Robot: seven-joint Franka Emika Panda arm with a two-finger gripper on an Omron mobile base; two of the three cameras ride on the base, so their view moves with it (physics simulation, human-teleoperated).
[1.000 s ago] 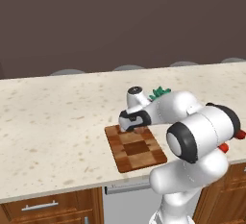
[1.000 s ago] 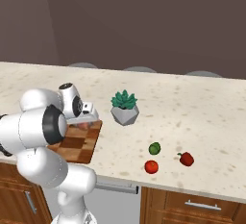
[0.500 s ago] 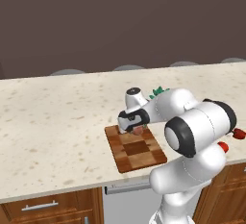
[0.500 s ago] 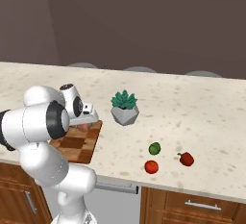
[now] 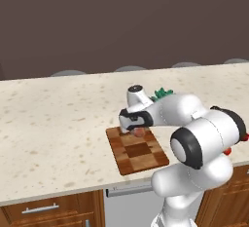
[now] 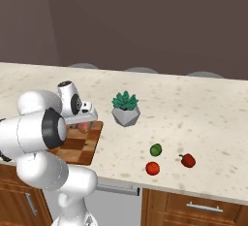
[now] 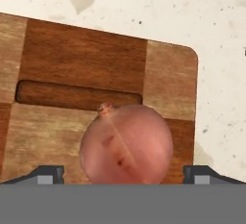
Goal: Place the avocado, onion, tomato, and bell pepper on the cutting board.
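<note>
With its two dark fingertips spread wide, the claw (image 7: pixel 124 175) grips nothing; in the hand view the tips stand clear of the onion (image 7: pixel 126 144) on either side, a gap showing between each tip and its skin. The onion sits between them on the cutting board (image 7: pixel 86 57), close to the board's slot-shaped handle groove. It is a smooth, dull pinkish ball with faint darker streaks and a small nub on top.

From the left base view the claw (image 5: pixel 133 127) hangs low over the far end of the board (image 5: pixel 141 154), with the onion (image 5: pixel 140 132) just under it. The board is a flat wooden rectangle with rounded corners, checkered in light and dark brown squares, lying on a pale speckled stone counter (image 5: pixel 53 123) near its front edge.

In the right base view, a spiky teal plant (image 6: pixel 126 107) in a faceted grey pot stands just right of the board (image 6: pixel 80 145). Well off to the right, near the front of the counter, lie the dark green avocado (image 6: pixel 156 149), the smooth bright red tomato (image 6: pixel 152 168) close in front of it, and the lumpier, deeper red bell pepper (image 6: pixel 187 160) with its dark stem. These three sit apart from the board on the bare counter.
</note>
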